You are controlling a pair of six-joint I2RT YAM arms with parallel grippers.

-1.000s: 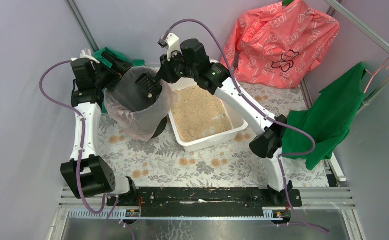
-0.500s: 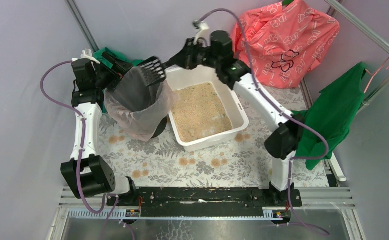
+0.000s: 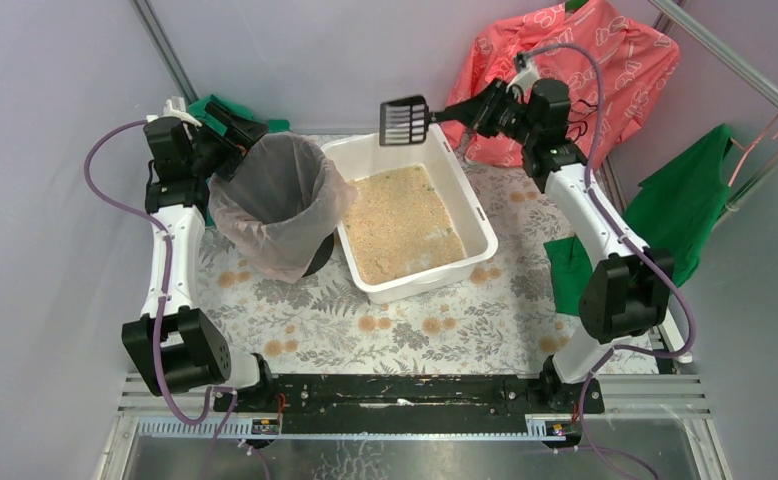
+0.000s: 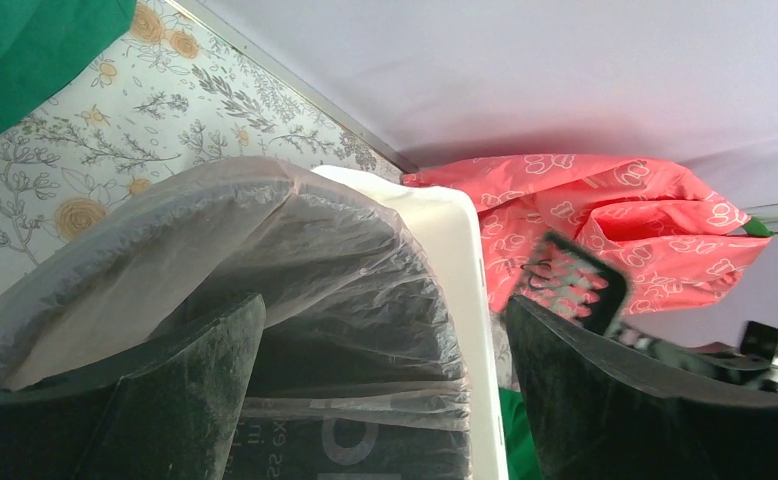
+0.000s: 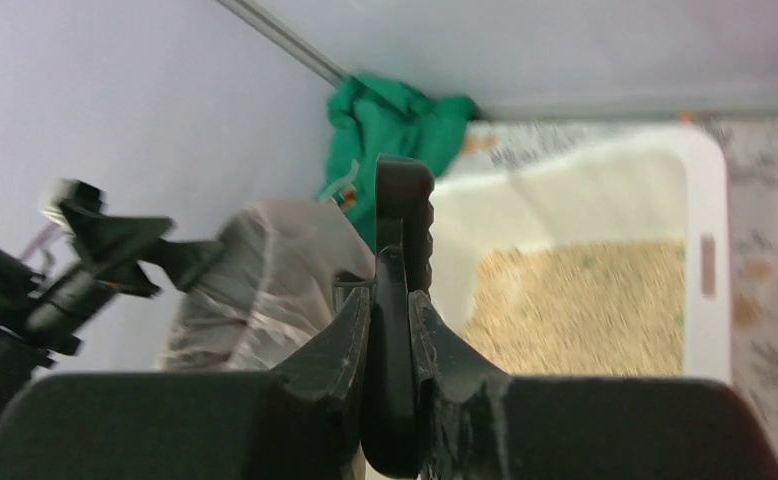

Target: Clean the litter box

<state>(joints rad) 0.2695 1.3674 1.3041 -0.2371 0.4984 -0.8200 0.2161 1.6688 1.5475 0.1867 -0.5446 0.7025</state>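
The white litter box (image 3: 485,228) holds tan granules and stands mid-table; it also shows in the right wrist view (image 5: 707,190) and in the left wrist view (image 4: 455,250). My right gripper (image 3: 477,110) is shut on the handle of a black slotted scoop (image 3: 403,120), held in the air over the box's far rim. In the right wrist view the gripper (image 5: 390,320) clamps the scoop (image 5: 403,215) edge-on. My left gripper (image 3: 233,135) is open at the far-left rim of the round black bin (image 3: 275,200) lined with a clear bag. In the left wrist view the gripper (image 4: 385,400) straddles the bag (image 4: 295,250).
A coral patterned bag (image 3: 565,80) stands at the back right. Green cloth (image 3: 675,220) hangs on the right, and more green cloth (image 3: 215,105) lies behind the bin. A metal frame pole (image 3: 735,60) crosses the far right corner. The table has a floral cover (image 3: 365,320).
My right arm moved the scoop away from the bin and swung it right, to above the litter box's far rim. The left arm and the bin stayed put.
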